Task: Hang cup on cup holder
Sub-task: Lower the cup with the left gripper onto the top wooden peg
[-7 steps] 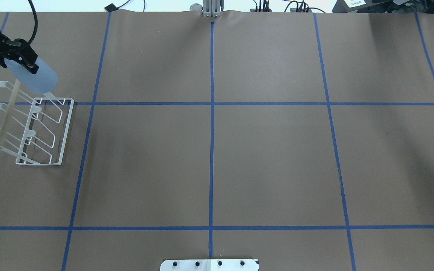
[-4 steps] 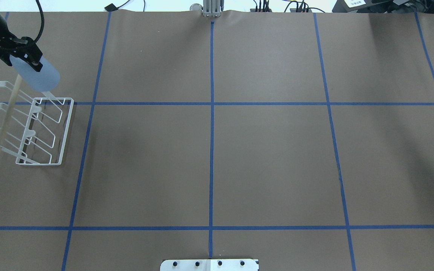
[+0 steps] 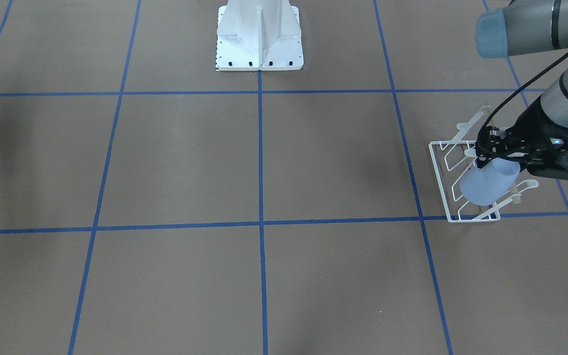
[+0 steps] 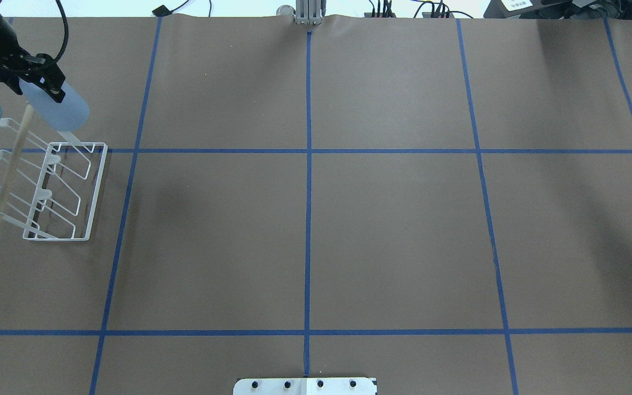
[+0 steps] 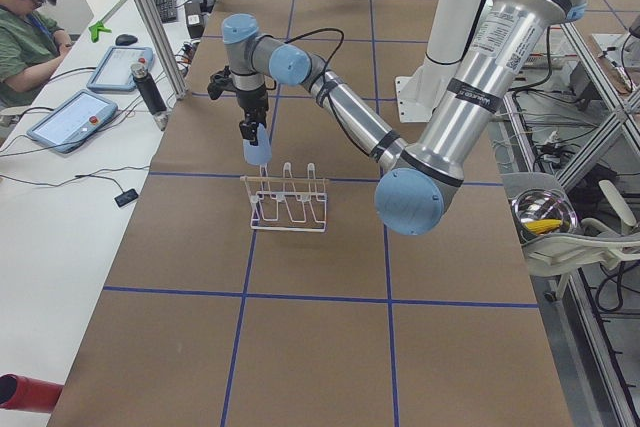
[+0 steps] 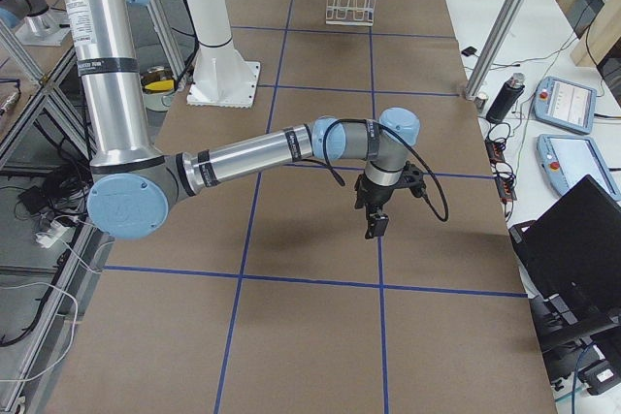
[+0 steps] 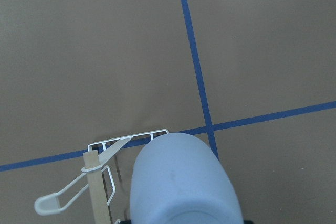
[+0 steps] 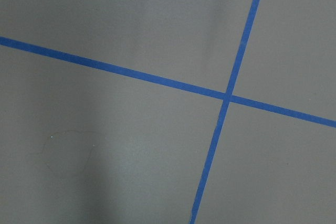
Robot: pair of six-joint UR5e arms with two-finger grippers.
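Observation:
My left gripper (image 4: 41, 82) is shut on the pale blue cup (image 4: 62, 111) near its base and holds it straight, with the wide rim down. The cup hangs over the far end of the white wire cup holder (image 4: 83, 192). The holder stands at the table's left side, with its wooden rod (image 4: 13, 164) along the top. One far prong runs up under the cup and its tip is hidden. The front view shows the gripper (image 3: 496, 154), the cup (image 3: 486, 187) and the holder (image 3: 442, 182). The left wrist view shows the cup (image 7: 181, 182) above the holder (image 7: 128, 140). My right gripper (image 6: 376, 225) hovers over bare table; I cannot tell its state.
The robot's white base plate (image 4: 305, 385) sits at the near edge. Cables and plugs (image 4: 382, 11) lie along the far edge. An operator (image 5: 25, 17) sits beside tablets (image 5: 70, 117) off the table. Blue tape lines (image 4: 308, 151) cross the brown table.
My left gripper has shifted the cup slightly right and toward the far edge, still over the holder's far end. The holder has not moved.

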